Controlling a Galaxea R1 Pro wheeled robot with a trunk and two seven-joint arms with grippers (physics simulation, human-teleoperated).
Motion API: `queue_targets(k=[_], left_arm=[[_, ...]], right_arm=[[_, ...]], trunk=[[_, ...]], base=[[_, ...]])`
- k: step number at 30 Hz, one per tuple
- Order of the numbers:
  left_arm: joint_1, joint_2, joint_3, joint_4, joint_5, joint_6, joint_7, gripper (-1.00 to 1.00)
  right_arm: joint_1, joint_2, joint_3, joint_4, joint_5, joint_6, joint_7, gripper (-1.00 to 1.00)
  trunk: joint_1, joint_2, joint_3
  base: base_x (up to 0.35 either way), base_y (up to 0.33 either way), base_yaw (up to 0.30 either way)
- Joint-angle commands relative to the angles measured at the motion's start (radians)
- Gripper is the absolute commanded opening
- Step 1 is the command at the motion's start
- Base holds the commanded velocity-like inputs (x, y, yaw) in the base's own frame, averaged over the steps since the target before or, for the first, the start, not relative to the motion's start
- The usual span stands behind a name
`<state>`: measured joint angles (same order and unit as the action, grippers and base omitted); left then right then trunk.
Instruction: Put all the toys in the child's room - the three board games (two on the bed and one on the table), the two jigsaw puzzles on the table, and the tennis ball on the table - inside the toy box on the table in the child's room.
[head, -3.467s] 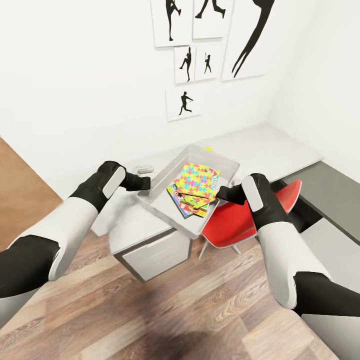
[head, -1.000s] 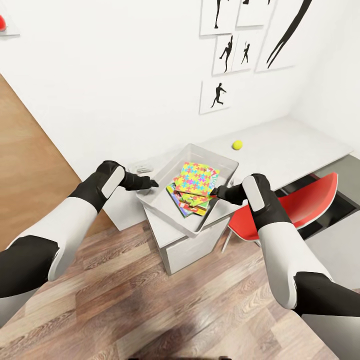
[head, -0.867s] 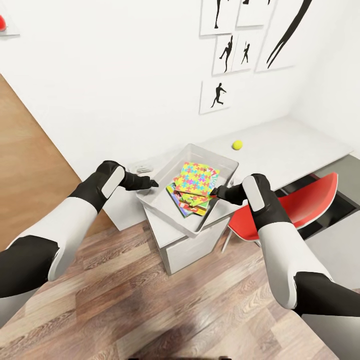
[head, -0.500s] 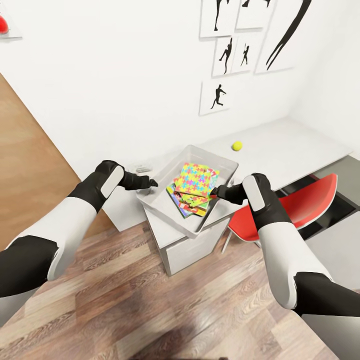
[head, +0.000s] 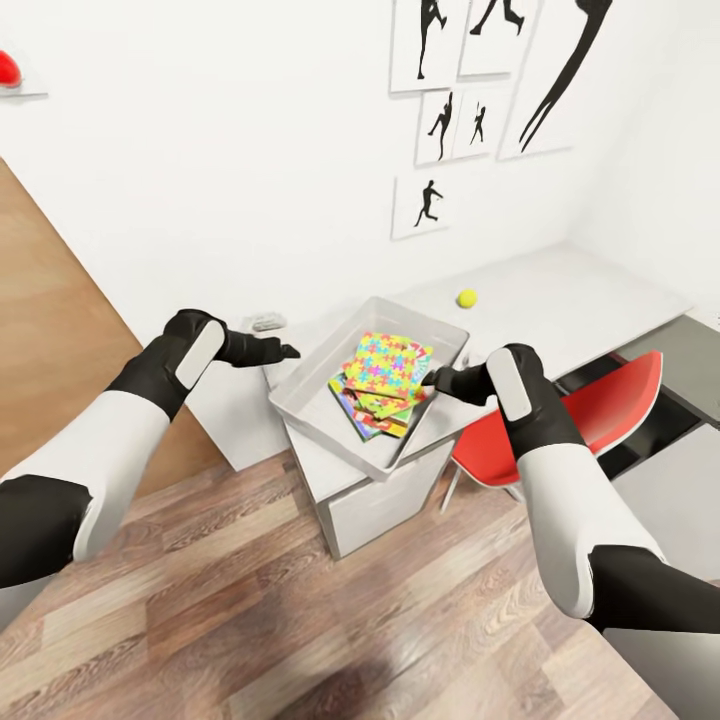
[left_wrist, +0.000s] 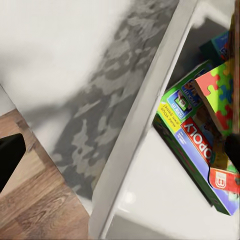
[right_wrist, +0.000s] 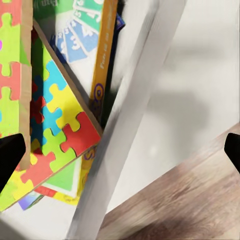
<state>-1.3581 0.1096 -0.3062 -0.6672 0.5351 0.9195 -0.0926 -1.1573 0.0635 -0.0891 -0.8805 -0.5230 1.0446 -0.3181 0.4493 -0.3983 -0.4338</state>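
Observation:
The translucent grey toy box (head: 300, 372) sits on the near end of the table (head: 560, 295). Inside it, two jigsaw puzzles (head: 386, 362) lie on stacked board games (head: 362, 412); these puzzles (right_wrist: 55, 115) and games (left_wrist: 200, 145) also show close up in the wrist views. The tennis ball (head: 467, 298) rests on the table behind the box. My left gripper (head: 288, 351) is open, just left of the box's rim (left_wrist: 145, 125). My right gripper (head: 432, 378) is open at the box's right rim (right_wrist: 130, 115), which lies between its fingers (right_wrist: 10, 150).
A red chair (head: 590, 410) stands to the right of the white drawer unit (head: 385, 500). A small grey object (head: 267, 322) lies on the table by the wall. A lower dark grey section (head: 690, 360) is at the far right. Wood floor stretches in front.
My left arm has drawn left and up, away from the box's rim. The right arm keeps its place at the right rim. The view has shifted and the ball stayed in sight.

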Motion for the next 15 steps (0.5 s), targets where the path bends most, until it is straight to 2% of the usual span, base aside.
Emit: queue_targets(k=[1,6,12,15], left_arm=[[-0.001,0.003,-0.003,-0.003,-0.009,0.002,-0.015,1.00],[-0.001,0.015,0.003,-0.008,-0.009,0.005,-0.041,1.00],[-0.001,0.052,0.035,-0.011,-0.005,0.013,-0.086,1.00],[-0.001,0.082,0.059,-0.022,-0.005,0.033,-0.133,1.00]], right_arm=[[-0.001,0.001,-0.003,-0.006,-0.011,0.003,-0.010,1.00],[-0.001,0.001,-0.003,-0.035,-0.022,0.003,-0.010,1.00],[-0.001,0.000,-0.002,-0.082,-0.045,0.003,-0.009,1.00],[-0.002,-0.002,-0.003,-0.128,-0.067,0.003,-0.009,1.00]], trunk=[[0.001,-0.002,0.000],[0.001,-0.002,0.008],[0.001,-0.002,0.018],[0.001,-0.002,0.022]], base=[[0.000,0.000,-0.064],[0.000,0.000,-0.064],[0.000,0.000,-0.065],[0.000,0.000,-0.065]])
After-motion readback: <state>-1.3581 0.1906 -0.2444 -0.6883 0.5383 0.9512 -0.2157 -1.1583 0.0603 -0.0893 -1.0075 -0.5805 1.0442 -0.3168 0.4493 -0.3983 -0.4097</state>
